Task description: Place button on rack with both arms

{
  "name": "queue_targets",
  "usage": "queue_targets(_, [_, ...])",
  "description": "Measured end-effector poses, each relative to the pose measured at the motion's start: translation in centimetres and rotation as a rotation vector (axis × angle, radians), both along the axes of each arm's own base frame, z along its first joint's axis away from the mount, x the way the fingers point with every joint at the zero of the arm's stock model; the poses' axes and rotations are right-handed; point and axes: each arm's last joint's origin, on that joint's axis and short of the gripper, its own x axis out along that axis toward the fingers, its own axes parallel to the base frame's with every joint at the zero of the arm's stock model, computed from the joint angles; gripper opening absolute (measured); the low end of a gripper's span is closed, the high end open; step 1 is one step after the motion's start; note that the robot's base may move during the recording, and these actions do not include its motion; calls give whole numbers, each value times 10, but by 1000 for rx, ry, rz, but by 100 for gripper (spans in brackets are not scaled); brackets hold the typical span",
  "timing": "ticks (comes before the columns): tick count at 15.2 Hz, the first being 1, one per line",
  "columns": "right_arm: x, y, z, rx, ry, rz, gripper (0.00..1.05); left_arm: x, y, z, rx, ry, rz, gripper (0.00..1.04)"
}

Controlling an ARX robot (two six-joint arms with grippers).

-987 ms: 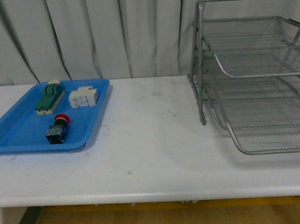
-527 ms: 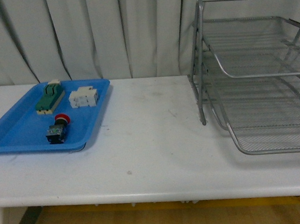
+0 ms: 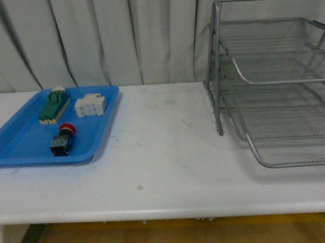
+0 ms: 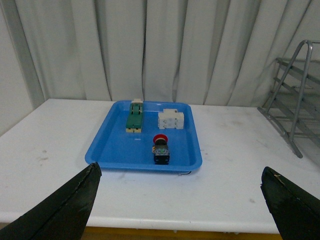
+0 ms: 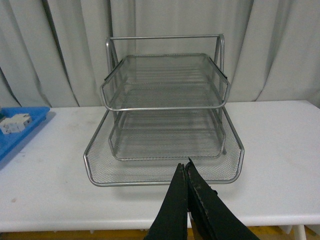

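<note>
You see no change in the front view from a second ago: nothing on the table (image 3: 165,160) has shifted, and neither arm shows there. The button (image 3: 61,140) lies on its side in the blue tray (image 3: 17,138), near the tray's front edge, with its red cap pointing toward the back. Behind it in the same tray sit the green terminal block (image 3: 53,106) and, beside that, the white component (image 3: 91,106). The rack (image 3: 288,140) stands well apart from the tray, on the right end of the table, and nothing lies on the tiers you can see.

Your left gripper (image 4: 180,170) faces the tray from in front, its fingers (image 4: 70,205) spread wide with nothing between them. Your right gripper (image 5: 184,167) points at the rack's lowest tier, its fingers pressed together and holding nothing.
</note>
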Motion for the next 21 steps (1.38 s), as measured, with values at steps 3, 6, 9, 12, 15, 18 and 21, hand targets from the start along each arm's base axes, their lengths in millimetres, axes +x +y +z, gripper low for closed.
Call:
queue_targets(3, [0,0,0,-1,1,0,16,0,0,0,0,0,0,98])
queue_targets(6, [0,0,0,-1,1,0,55,0,0,0,0,-1,0,98])
queue_targets(9, [0,0,0,-1,0,0,93,0,0,0,0,0,0,98])
queue_targets(12, [0,0,0,-1,0,0,98,0,0,0,0,0,0,98])
queue_targets(15, [0,0,0,-1,1,0,98,0,0,-2,-14,122,60,98])
queue_targets(18, [0,0,0,-3,1,0,98,43,11,16,-57,172,172,98])
queue_targets(21, [0,0,0,-3,0,0,98,138,15,36,-24,159,85,98])
